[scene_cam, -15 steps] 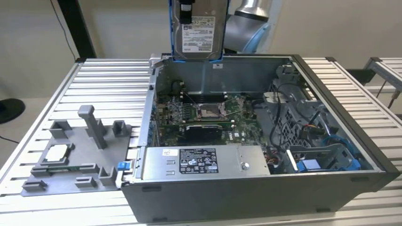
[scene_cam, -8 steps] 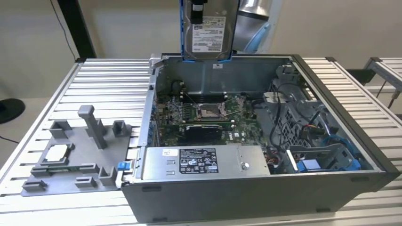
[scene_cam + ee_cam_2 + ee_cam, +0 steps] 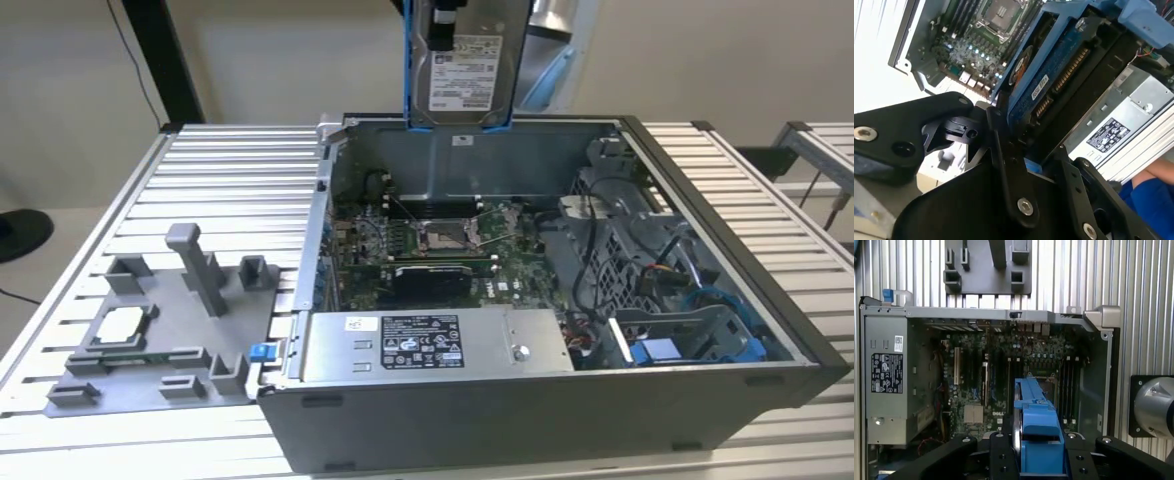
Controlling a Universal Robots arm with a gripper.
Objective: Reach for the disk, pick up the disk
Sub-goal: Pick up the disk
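While held upright above the rear edge of the open grey metal computer case (image 3: pixel 561 400), the silver-grey, blue-framed rectangular disk (image 3: pixel 462 70) sits clamped in the black gripper (image 3: pixel 1036 460).

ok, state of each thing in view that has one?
disk: lifted clear above the case, upright, in its blue frame
pincer: shut on the disk
computer case: lying on its side, side panel off, open
processor socket: no cooler on it
grey fixture: flat on the table beside the case, small square chip in it
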